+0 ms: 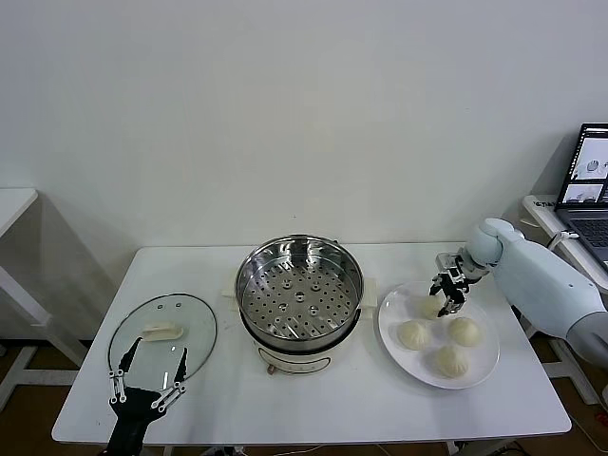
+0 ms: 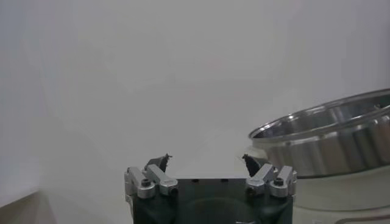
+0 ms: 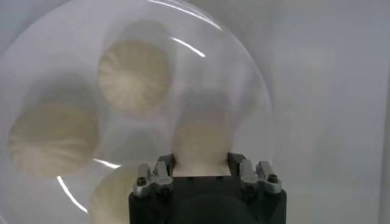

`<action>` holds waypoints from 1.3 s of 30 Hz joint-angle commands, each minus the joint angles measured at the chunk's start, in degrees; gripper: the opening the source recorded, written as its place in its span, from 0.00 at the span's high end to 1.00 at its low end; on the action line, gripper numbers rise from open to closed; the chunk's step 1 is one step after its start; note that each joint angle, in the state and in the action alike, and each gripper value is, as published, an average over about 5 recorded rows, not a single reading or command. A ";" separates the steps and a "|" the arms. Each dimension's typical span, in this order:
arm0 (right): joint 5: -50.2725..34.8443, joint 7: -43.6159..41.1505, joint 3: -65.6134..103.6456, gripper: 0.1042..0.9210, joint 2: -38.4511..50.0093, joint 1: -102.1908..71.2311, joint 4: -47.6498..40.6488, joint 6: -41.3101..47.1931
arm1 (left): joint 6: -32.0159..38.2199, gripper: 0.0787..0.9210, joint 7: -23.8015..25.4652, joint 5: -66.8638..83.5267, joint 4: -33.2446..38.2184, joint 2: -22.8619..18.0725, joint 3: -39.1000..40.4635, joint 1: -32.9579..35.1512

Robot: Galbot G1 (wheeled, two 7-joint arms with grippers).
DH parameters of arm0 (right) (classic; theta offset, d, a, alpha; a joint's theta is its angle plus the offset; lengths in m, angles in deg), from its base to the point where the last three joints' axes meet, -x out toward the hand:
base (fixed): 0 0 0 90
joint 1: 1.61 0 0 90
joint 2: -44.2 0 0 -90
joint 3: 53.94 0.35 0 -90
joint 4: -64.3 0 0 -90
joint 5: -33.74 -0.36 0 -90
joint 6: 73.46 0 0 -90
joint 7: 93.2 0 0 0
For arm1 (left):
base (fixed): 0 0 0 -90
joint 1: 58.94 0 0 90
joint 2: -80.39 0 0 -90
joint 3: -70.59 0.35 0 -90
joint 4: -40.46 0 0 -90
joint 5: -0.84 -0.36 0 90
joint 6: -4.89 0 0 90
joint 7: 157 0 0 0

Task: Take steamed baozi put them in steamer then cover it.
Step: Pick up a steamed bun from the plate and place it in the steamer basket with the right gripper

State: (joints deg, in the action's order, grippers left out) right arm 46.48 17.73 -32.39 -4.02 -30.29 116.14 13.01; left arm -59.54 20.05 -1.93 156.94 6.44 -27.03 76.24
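We found no brand, label or readable writing on anything.

At the left end of the white table (image 1: pixel 304 399) our left pincer (image 1: pixel 149 372) hung high over the near edge with its jaws spread wide and nothing between them; its tips showed against the near rim of the glass lid (image 1: pixel 162 334), which lay flat on the table with its cream handle up. In the left wrist view the same pincer (image 2: pixel 206 161) showed both fingertips apart before the bare wall, with the steamer's steel wall off to one side.

At the middle of the table stood the steamer (image 1: pixel 299 285), a shiny steel pot on a white base, uncovered, its perforated tray holding no bun.

Just to its right lay the white plate (image 1: pixel 438 334), apart from the steamer, carrying all four steamed baozi (image 1: pixel 463 331). Our right pincer (image 1: pixel 448 296) reached down over the far-left bun, and the right wrist view showed its fingers (image 3: pixel 164 164) still apart on either side of that bun (image 3: pixel 201 146), which sat on the plate with the other three around it.

Beyond the table's right end an open laptop (image 1: pixel 589 185) stood on a side surface.
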 commanded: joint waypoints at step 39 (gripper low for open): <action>8.42 -2.11 -19.43 0.30 -27.25 21.31 10.60 -33.54 | 0.33 0.12 -0.43 0.08 2.39 -0.48 -0.40 0.74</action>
State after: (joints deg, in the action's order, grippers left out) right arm 49.31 14.94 -51.36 -25.57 -4.93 130.54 -18.21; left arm -59.27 19.64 -1.85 159.25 5.92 -27.32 76.86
